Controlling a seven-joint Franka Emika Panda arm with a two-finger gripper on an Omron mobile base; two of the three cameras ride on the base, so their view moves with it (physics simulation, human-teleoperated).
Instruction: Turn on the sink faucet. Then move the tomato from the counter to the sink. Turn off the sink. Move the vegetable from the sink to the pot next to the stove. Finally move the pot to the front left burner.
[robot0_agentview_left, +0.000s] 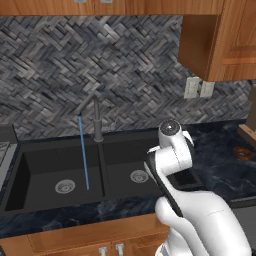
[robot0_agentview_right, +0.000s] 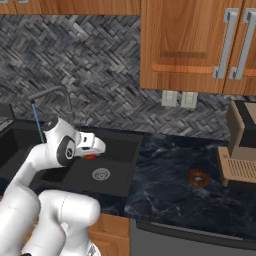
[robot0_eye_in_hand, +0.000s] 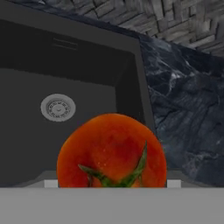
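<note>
The tomato, red with a green stem, sits close to the hand camera and sits between the fingertips, which show on either side. From the right base view my gripper hangs over the right basin of the black sink, shut on the tomato, above and left of the drain. The basin drain lies below the tomato. The faucet stands behind the divider, and a thin blue stream of water runs from its spout into the left basin.
Dark marble counter lies right of the sink, with a brown ring-shaped item on it. A tan appliance stands at the far right. Wooden cabinets hang above. A stove edge shows at the far left.
</note>
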